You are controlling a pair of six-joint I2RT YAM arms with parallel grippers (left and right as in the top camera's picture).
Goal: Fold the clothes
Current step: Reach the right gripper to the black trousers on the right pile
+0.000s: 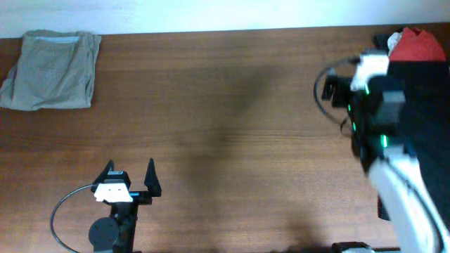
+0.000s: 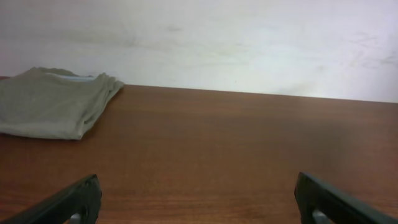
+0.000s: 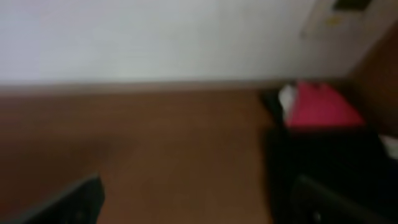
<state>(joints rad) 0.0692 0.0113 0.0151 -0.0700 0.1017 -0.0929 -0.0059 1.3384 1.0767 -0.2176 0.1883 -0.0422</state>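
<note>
Left tool (image 2: 197, 190) spread, khaki garment (image 2: 50, 102) folded

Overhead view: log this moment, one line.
folded grey-khaki fabric garment: far-left corner | left gripper: open, empty | right gripper: open, near black-and-red clothes pile

I'm seeing soft, even light lying across the counter (image 1: 211, 84), with a faint broad shadow darkening its middle in the overhead view. At 3 o'clock there, the right arm (image 1: 401, 183) is smearing. The left wrist view is coming through sharp, its wall (image 2: 249, 43) glowing bright. The right wrist view is blurring heavily, and the red T-shirt (image 3: 320, 106) at 2 o'clock is showing as a smudge.
</note>
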